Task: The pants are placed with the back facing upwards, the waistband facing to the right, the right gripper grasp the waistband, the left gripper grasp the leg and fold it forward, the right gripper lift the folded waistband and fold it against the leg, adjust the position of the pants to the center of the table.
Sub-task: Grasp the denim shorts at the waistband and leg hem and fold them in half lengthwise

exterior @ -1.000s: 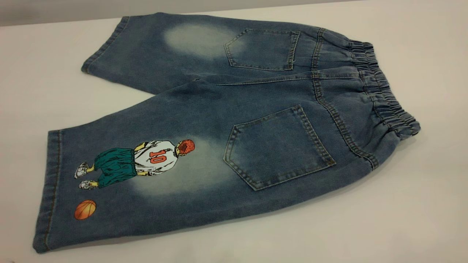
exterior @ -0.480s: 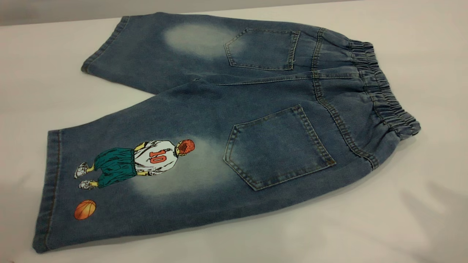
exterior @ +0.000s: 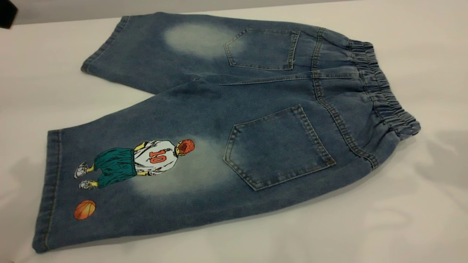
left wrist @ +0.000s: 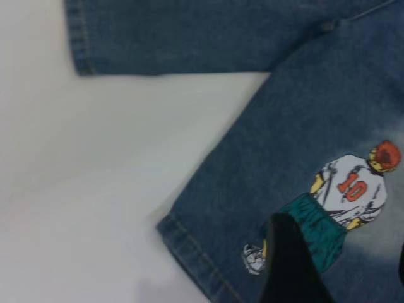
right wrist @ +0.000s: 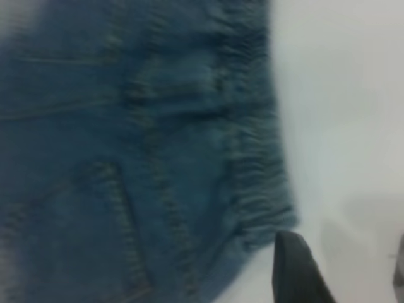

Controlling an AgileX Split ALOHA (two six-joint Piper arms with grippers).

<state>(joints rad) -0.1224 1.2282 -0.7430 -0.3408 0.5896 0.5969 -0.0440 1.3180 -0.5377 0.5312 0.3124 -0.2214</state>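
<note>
Denim shorts (exterior: 234,109) flat, back up, on table (exterior: 402,219) for folding. Left gripper (left wrist: 341,252) over printed leg (left wrist: 252,189), right gripper (right wrist: 344,265) beside waistband (right wrist: 259,158) corner, both with fingers apart, ready to pinch.

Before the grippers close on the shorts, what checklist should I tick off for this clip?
1. Pants back side up, both back pockets showing: ok.
2. Waistband toward the right: ok.
3. Printed leg lying flat on the table: ok.
4. Left gripper above the printed leg, nothing held: ok.
5. Right gripper over the waistband's corner, nothing held: ok.
6. Jaw opening wide enough for denim: cannot tell.
</note>
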